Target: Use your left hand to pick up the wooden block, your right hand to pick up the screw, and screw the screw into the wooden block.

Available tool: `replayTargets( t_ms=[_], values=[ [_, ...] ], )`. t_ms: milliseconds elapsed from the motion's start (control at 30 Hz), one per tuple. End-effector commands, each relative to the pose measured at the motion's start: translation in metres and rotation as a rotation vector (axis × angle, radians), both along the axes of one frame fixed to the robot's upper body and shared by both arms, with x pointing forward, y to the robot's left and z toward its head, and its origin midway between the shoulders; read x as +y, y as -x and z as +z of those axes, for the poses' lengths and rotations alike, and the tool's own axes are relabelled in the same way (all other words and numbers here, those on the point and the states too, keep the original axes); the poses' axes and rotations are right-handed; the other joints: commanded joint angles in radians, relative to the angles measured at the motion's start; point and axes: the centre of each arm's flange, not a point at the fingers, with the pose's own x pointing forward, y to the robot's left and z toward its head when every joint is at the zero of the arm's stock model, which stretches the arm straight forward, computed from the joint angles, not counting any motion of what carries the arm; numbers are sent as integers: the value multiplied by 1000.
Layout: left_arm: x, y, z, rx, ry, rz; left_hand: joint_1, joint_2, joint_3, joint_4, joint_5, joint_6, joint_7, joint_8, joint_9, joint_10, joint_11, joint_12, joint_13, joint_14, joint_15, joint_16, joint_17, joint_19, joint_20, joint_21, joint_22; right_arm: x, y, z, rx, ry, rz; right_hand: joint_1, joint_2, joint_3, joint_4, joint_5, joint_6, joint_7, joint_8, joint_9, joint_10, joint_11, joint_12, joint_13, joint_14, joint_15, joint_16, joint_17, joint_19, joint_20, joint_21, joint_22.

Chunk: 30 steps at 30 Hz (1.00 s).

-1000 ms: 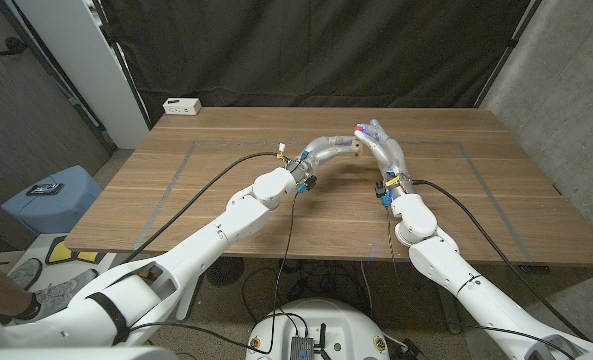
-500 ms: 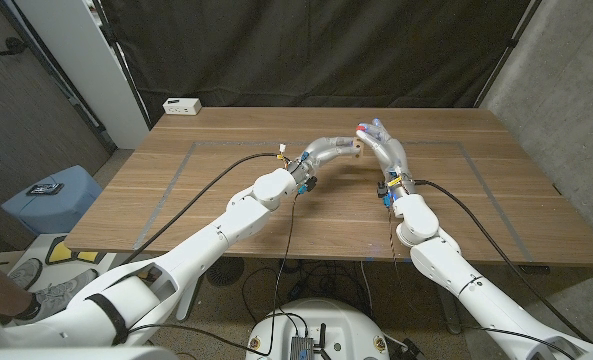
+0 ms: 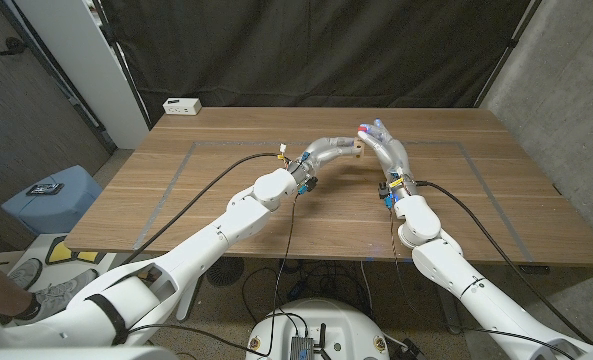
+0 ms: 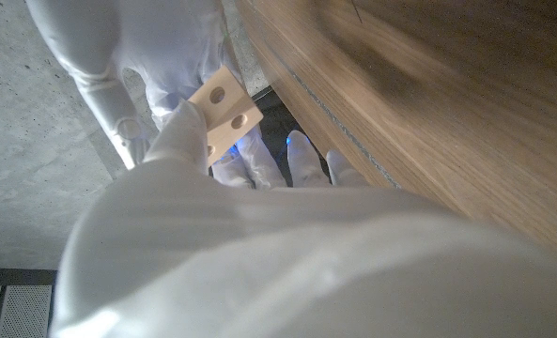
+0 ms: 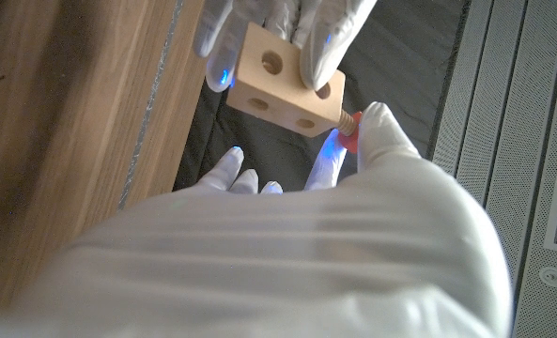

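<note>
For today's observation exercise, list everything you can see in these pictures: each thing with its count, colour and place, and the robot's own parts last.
Wooden block: one, pale wood with round holes, held above the table between both hands.
Screw: one, wooden shaft with red head, at the block's side hole.
Table: one, brown wood, under both arms.
White box: one, at the table's far left corner.
Blue container: one, on the floor left of the table.
Left hand: white, grips the block.
Right hand: white, holds the screw.

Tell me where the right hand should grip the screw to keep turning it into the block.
Grip the red head, coming from the side facing away from the wooden block. The screw's threaded shank already sits in a hole on the block's end face, which the left hand holds, so only the head stays reachable.
</note>
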Motion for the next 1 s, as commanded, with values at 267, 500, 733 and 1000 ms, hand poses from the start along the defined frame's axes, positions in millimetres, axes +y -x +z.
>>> replayTargets(
  t_ms=[267, 500, 733, 1000],
  values=[
    [0, 1, -1, -1, -3, -3, 1, 5, 7, 2, 5, 8, 1, 6, 2, -4, -2, 5, 2, 3, -54, 4, 2, 2, 8, 7, 2, -1, -1, -3, -2, 1, 6, -10, 5, -4, -3, 4, 11, -2, 5, 3, -8, -3, 2, 2, -6, -1, 4, 3, -1, -4, 5, 4],
    [0, 1, -1, 0, -2, -2, 2, 5, 8, 1, 5, 8, 1, 6, 2, -4, -2, 5, 2, 5, -54, 4, 1, 2, 8, 7, 2, -2, -2, -3, -1, 2, 7, -11, 6, -5, -3, 4, 15, -2, 7, 3, -8, -3, 2, 2, -6, -2, 4, 3, 0, -4, 5, 4],
    [-1, 1, -1, 2, -5, -4, 2, 5, 8, 2, 5, 9, 1, 7, 2, -6, -1, 5, 2, 5, -54, 4, 1, 2, 9, 7, 2, -2, -2, -4, 0, -2, 9, -11, 7, -5, -3, 4, 18, -2, 9, 3, -8, -3, 2, 2, -7, -3, 4, 3, 0, -4, 5, 4],
    [-1, 1, -1, 3, -9, -6, 1, 4, 7, 2, 5, 9, 2, 7, 2, -4, -2, 6, 1, 6, -55, 4, 1, 2, 7, 7, 2, -4, -2, -5, -1, -6, 10, -12, 7, -6, -4, 4, 19, -2, 10, 3, -8, -3, 2, 2, -6, -3, 4, 3, 1, -4, 6, 4]
  ],
)
